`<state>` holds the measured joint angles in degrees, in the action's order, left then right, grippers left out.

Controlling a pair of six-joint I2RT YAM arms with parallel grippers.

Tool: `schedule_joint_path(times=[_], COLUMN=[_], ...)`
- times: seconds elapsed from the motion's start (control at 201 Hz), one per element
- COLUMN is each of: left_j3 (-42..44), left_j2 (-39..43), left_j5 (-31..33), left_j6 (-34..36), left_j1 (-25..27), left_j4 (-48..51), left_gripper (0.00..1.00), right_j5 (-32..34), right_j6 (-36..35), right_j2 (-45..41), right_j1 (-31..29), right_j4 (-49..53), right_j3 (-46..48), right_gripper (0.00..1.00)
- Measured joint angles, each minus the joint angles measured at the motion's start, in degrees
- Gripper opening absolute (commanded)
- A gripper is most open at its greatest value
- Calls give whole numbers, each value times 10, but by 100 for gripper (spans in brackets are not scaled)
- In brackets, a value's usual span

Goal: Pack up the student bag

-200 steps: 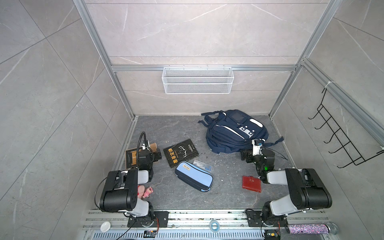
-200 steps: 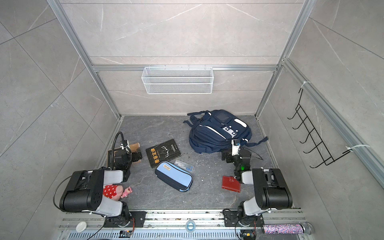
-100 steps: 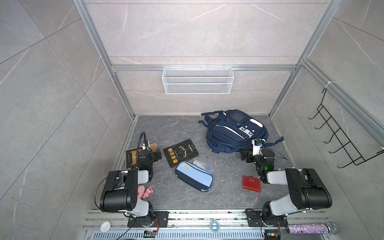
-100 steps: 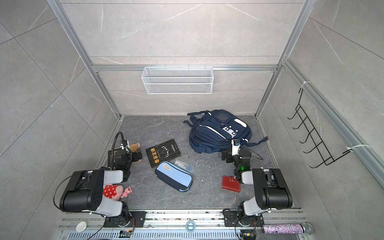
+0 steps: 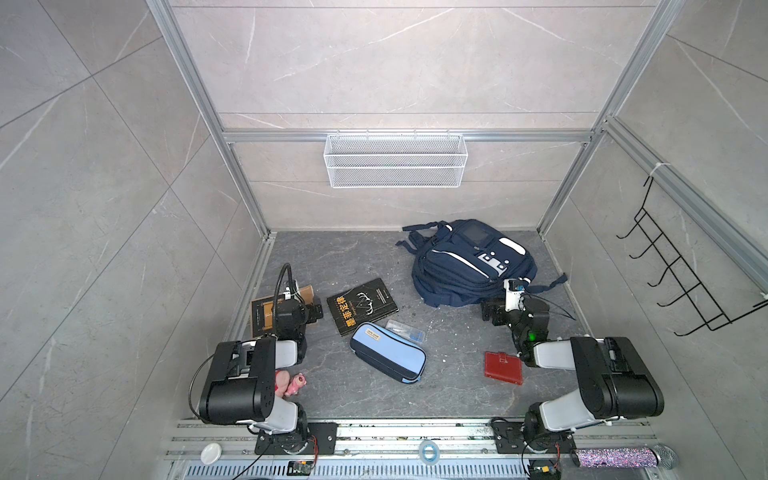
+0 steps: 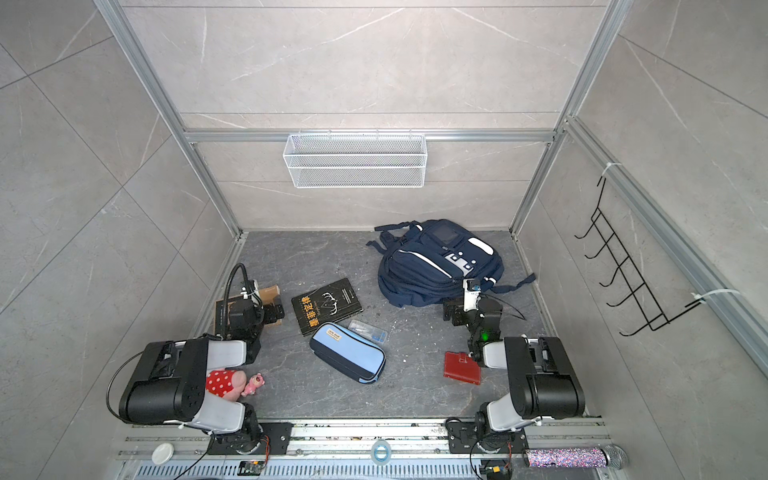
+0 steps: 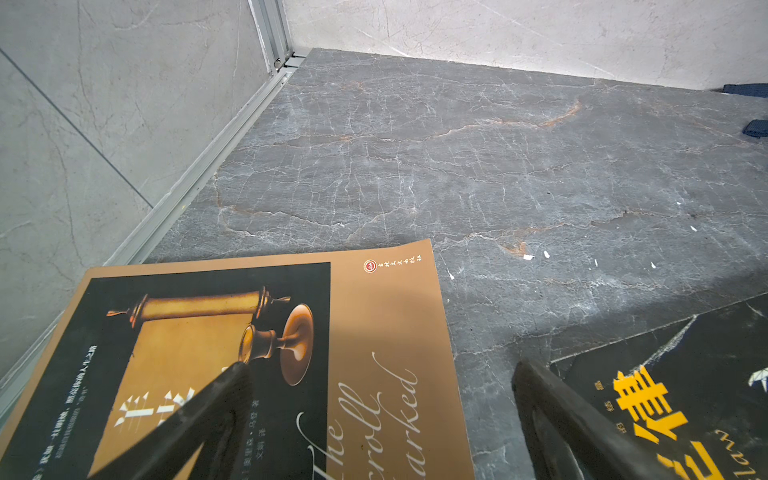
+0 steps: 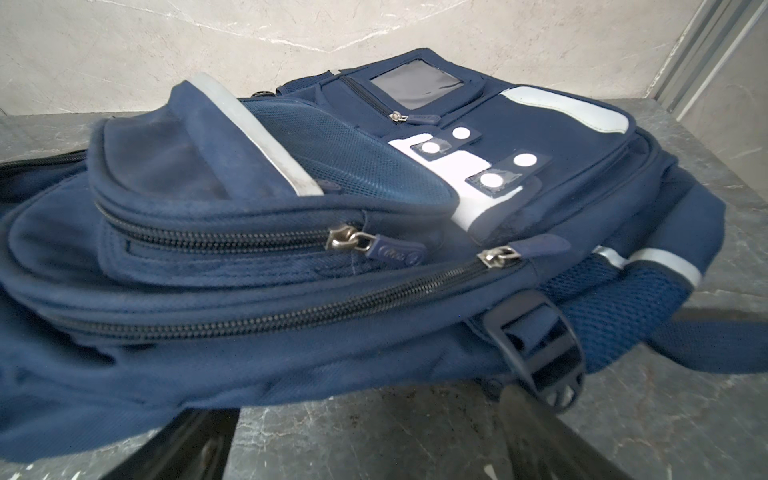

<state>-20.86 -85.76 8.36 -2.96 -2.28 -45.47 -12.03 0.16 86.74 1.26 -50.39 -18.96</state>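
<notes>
Where student bag (image 8: 257,299) ends, its buckle (image 8: 536,345) perhaps touches right claw (image 8: 361,411).

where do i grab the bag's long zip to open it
Probably the pull tab of the long zip, pinched from the right gripper's side: the bag lies flat with that zip shut and facing the open gripper, tab lying free.

Far-left corner of worktop (image 5: 332,257) bare, open right up to student bag (image 5: 469,262), which fills far-right corner with a strap trailing toward right edge. Brown book (image 5: 259,318) blocks left edge. Black book (image 5: 361,306), clear box (image 5: 405,330) and pencil case (image 5: 388,352) crowd the middle, packed close. Open lane between pencil case and red wallet (image 5: 503,368). Plush toy (image 5: 293,382) sits at near-left corner
</notes>
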Motion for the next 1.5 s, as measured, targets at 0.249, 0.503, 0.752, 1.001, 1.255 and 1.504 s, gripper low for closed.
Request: schedule_joint_path(times=[0.249, 0.503, 0.752, 1.001, 1.255, 1.504], left_j3=[-33, -114, -269, -420, -556, -635], left_j2=[34, 182, 261, 175, 35, -88], left_j5=[3, -18, -69, -147, -205, -235], left_j6=[0, -19, -141, -194, -222, -285], left_j1=[0, 2, 18, 126, 272, 367], left_j4=[109, 319, 587, 758, 837, 837], left_gripper=[100, 100, 100, 99, 94, 92], right_j5=[24, 90, 77, 32, 11, -21], right_j6=[5, 70, 171, 255, 270, 246], right_j2=[-26, -70, -80, -178, -186, -110], right_j1=[-1, -3, -4, -33, -42, -39], right_j4=[98, 443, 662, 756, 868, 907], right_j3=[-31, -251, -375, -362, -422, -515], right_gripper=[99, 100, 100, 100, 100, 100])
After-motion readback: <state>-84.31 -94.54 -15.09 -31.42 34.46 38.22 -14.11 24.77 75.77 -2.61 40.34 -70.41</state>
